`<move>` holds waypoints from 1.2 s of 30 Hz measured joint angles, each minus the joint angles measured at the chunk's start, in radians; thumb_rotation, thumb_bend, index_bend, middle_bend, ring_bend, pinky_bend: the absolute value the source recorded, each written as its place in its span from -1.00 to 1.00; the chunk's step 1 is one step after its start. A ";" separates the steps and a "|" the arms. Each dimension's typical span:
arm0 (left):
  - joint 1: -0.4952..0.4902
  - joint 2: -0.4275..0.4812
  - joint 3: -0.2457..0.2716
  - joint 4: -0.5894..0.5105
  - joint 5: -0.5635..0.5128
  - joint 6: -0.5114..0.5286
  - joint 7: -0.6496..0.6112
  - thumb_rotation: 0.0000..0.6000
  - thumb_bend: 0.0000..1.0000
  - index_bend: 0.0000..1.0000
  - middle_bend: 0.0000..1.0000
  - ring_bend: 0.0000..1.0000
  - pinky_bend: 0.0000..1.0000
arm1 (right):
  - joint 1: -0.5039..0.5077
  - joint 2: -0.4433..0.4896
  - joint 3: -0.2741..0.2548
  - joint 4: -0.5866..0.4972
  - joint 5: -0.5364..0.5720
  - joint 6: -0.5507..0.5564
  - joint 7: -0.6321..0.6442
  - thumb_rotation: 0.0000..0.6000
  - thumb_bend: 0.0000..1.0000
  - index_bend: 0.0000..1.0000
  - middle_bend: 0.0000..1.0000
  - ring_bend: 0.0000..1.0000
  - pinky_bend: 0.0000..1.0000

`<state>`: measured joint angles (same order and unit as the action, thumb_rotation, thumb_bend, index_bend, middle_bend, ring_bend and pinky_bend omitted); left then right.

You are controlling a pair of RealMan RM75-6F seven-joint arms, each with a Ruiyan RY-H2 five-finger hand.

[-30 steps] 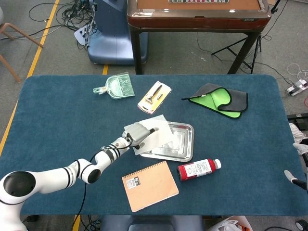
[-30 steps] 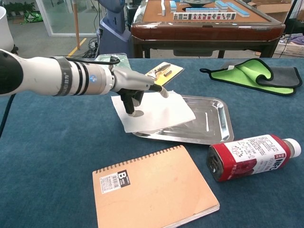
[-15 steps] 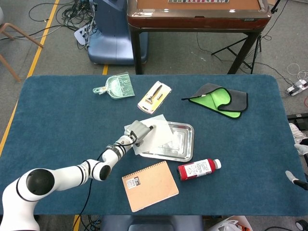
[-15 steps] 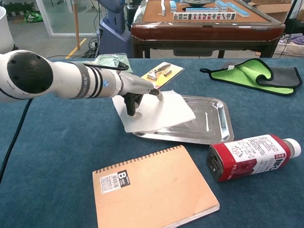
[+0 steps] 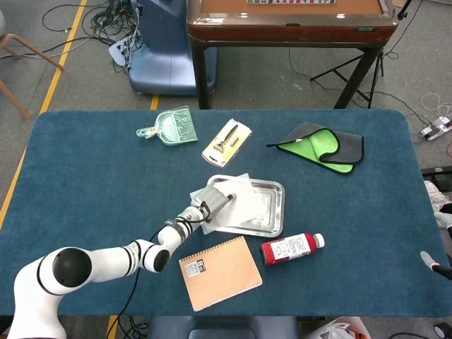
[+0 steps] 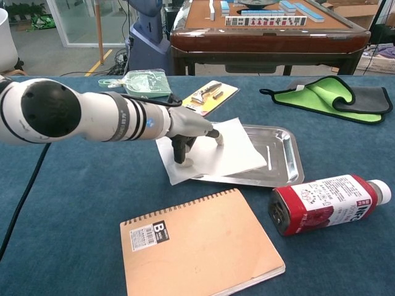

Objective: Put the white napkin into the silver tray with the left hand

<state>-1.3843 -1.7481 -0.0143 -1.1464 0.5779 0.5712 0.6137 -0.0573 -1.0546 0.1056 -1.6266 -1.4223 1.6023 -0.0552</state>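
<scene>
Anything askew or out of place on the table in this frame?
The white napkin is only partly in the silver tray: its near-left corner hangs over the tray's rim onto the table, with the left hand resting on it. The red bottle lies on its side beside the tray, capped, nothing spilled.

The left hand (image 6: 188, 132) has dragged the white napkin (image 6: 216, 154) further right over the silver tray (image 6: 285, 161).

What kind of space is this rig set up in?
Probably an indoor lab or workshop, not a home. Loose black cables trail over the grey floor, a yellow tape line runs along it, and a brown wooden mahjong table stands just behind the blue felt-covered table.
</scene>
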 measured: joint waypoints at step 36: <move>0.023 0.205 0.069 -0.329 0.097 0.174 0.146 1.00 -0.19 -0.58 1.00 1.00 1.00 | 0.013 -0.011 0.005 0.011 -0.016 -0.007 0.015 1.00 -0.84 -0.52 -0.47 -0.61 -0.62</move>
<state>-1.3609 -1.5427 0.0550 -1.4752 0.6748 0.7456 0.7600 -0.0439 -1.0653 0.1109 -1.6156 -1.4387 1.5949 -0.0402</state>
